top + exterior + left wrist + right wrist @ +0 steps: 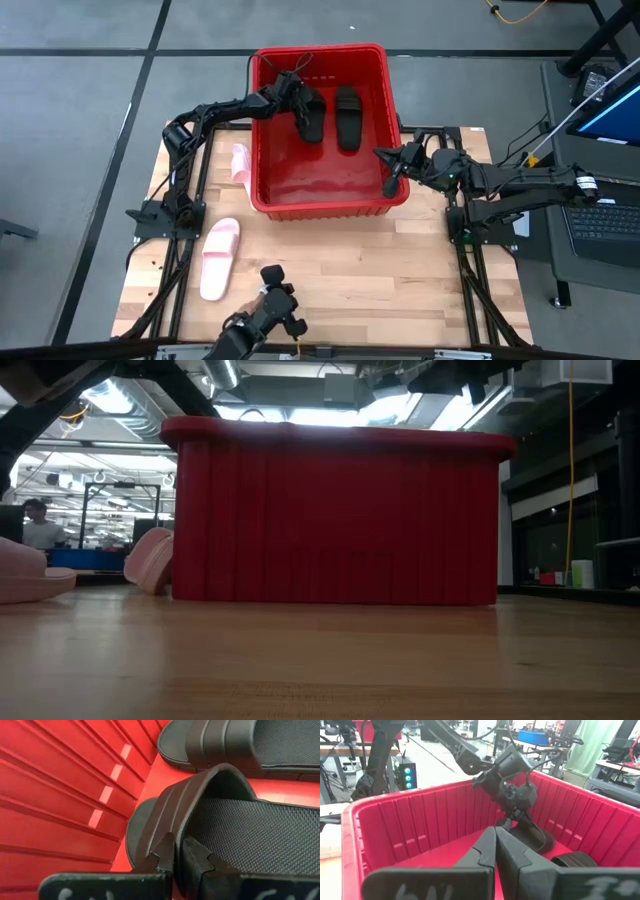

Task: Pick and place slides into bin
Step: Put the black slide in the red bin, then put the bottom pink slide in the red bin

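Note:
The red bin (322,50) stands at the table's far middle. One black slide (347,117) lies flat on its floor. My left gripper (298,100) reaches in over the far left rim and is shut on a second black slide (309,120). One pink slide (220,258) lies flat on the table near the left edge. Another pink slide (240,163) stands on its edge, leaning against the bin's left wall. My right gripper (394,168) hovers shut and empty over the bin's right rim. My left gripper pinches the black slide's strap (176,822) at its edge between its two fingers (165,852). The fingers slant down from the bin's far left. The slide (532,834) hangs tilted below them inside the bin, its lower end at or just above the floor.
The bin's tall walls (340,510) ring the two black slides. Bare wooden table (380,270) spreads in front of the bin. A dark device (272,310) sits at the near edge. A laptop (605,215) stands off the table to the right.

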Motion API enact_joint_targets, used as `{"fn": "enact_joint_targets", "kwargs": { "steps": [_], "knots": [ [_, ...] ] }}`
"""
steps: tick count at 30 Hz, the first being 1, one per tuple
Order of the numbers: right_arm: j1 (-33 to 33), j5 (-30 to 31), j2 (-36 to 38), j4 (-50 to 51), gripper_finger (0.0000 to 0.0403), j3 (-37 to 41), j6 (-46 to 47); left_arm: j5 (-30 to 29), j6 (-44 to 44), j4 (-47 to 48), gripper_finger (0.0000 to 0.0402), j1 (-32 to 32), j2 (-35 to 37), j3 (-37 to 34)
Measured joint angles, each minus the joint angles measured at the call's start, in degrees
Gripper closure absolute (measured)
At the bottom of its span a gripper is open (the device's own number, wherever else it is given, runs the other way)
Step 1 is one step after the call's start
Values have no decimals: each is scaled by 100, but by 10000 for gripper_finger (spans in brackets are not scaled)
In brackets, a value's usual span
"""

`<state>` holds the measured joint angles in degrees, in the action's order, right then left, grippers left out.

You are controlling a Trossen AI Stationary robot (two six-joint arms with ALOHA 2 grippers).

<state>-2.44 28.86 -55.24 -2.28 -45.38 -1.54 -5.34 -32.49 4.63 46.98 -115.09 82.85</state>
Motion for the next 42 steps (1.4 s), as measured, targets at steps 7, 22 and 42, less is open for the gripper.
{"fn": "enact_joint_targets", "kwargs": {
  "steps": [7, 22, 42],
  "knots": [
    [1, 0, -2, -17, 392, 0, 0, -58, 194, -48, 373, 7, -4, -160],
    [0, 0, -2, -16, 392, 0, -4, -46, 429, 45, 324, 2, -20, -186],
    [0, -2, -2, -3, 392, -3, 143, -96, 639, -5, 287, -50, 602, -185]
  ]
}}
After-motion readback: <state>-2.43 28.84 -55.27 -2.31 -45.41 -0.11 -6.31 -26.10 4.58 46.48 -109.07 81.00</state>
